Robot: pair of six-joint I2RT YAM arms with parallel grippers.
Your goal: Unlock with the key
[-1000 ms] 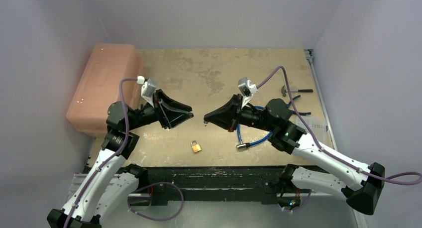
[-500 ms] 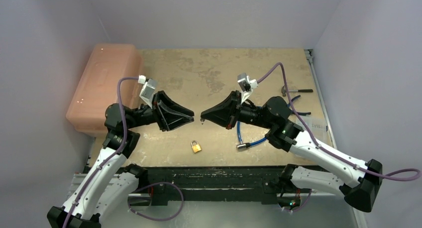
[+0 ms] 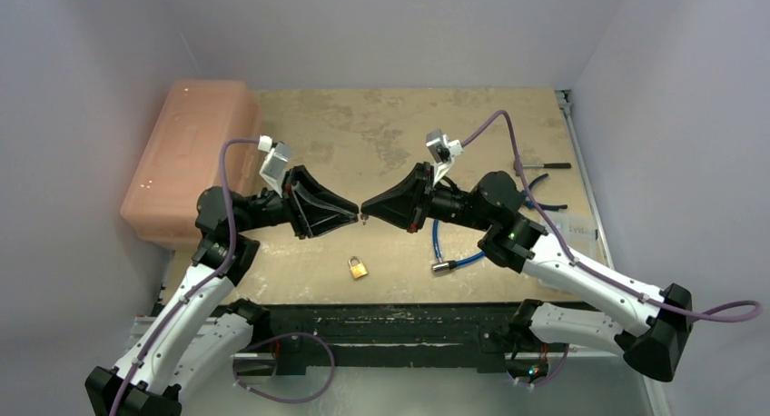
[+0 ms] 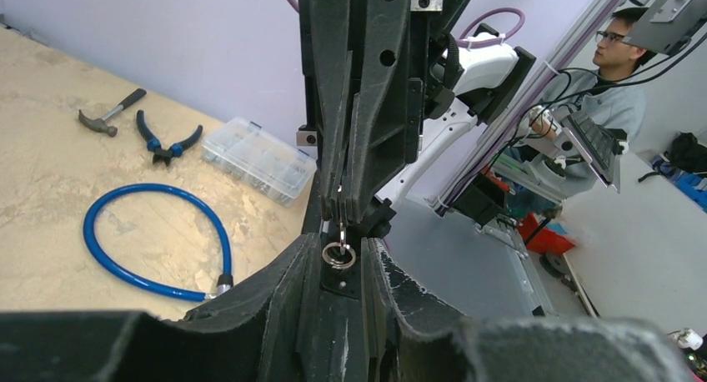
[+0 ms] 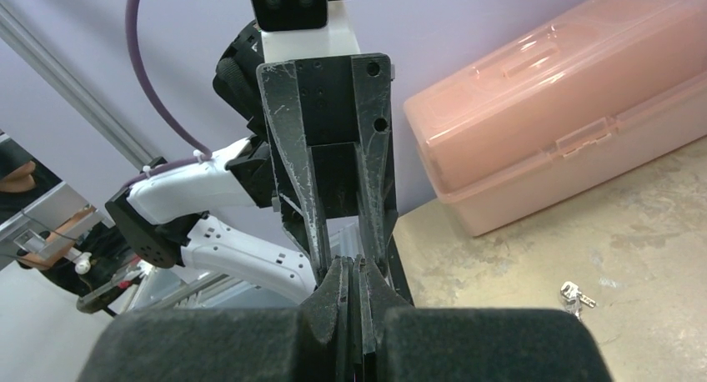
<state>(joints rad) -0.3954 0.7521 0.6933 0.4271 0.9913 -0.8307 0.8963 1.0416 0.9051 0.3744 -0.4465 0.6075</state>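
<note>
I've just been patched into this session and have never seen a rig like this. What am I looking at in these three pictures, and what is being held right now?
You are seeing two robot arms, the left arm and the right arm, bolted at the near edge of a table. The wide picture looks down from above and behind them. The other two come from a camera on each wrist, so each shows its own fingers at the bottom and the other arm opposite.

The left end effector and right end effector meet tip to tip above the table. The right one is shut on a small key with a ring; the left one's fingers stand slightly open just short of it.

On the table lie a brass padlock, a blue cable lock, a hammer, pliers and a clear parts box. A pink case stands at the left.
</note>
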